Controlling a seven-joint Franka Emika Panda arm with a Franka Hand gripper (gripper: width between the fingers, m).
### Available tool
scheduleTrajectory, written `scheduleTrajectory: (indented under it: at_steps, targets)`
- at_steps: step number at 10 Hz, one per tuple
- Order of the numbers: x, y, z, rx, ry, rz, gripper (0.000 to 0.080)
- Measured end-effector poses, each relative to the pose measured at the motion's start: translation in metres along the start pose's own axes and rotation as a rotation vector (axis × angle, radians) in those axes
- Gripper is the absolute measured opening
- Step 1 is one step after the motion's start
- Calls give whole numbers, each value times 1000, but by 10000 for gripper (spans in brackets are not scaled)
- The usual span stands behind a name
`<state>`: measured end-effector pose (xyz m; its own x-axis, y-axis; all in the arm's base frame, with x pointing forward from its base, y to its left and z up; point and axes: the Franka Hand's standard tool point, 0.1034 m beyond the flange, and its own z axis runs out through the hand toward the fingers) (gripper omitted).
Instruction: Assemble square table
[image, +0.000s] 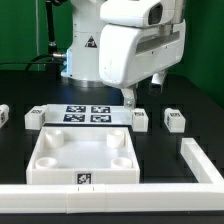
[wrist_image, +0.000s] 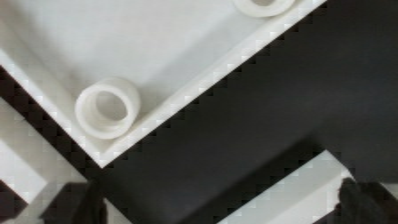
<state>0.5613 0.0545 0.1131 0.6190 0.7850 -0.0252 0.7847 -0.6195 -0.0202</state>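
My gripper (image: 142, 92) hangs wide open and holds nothing. In the wrist view my two fingers (wrist_image: 365, 198) show as dark blurred shapes far apart, with bare black table (wrist_image: 267, 120) and part of a white piece between them.

The tabletop (image: 80, 155) lies flat on the table with its rim up. In the exterior view it sits beside the spot below my gripper, toward that view's left, apart from my fingers. In the wrist view, one of its corners points toward the gap between my fingers but stops short of them. A round socket (wrist_image: 107, 105) sits just inside that corner, and a second one (wrist_image: 267, 5) shows at the picture's edge.

One leg (image: 140, 120) stands on the table well behind my gripper, toward my arm's base, not touching it. Another leg (image: 172, 121) stands near it, to the exterior view's right. A third leg (image: 33, 118) stands well away from me, past the tabletop's far corner on that view's left. A fourth (image: 3, 113) is cut by the frame edge.

The marker board (image: 88, 113) lies between the tabletop and my arm's base, beside my gripper on the exterior view's left. The bar (image: 110, 195) runs along the tabletop's side farthest from me.
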Motion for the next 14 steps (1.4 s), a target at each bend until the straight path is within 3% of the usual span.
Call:
scheduleTrajectory:
  at_steps: [5,8,9,13,14]
  targets:
    - [-1,0,1,1,-1,-1,650]
    - [-37,-10,18,-45,33,-232,650]
    - [-46,-11,25,-45,34,-259,650]
    - [-46,-11,26,-50,36,-275,650]
    - [-56,-12,34,-100,56,-444,650]
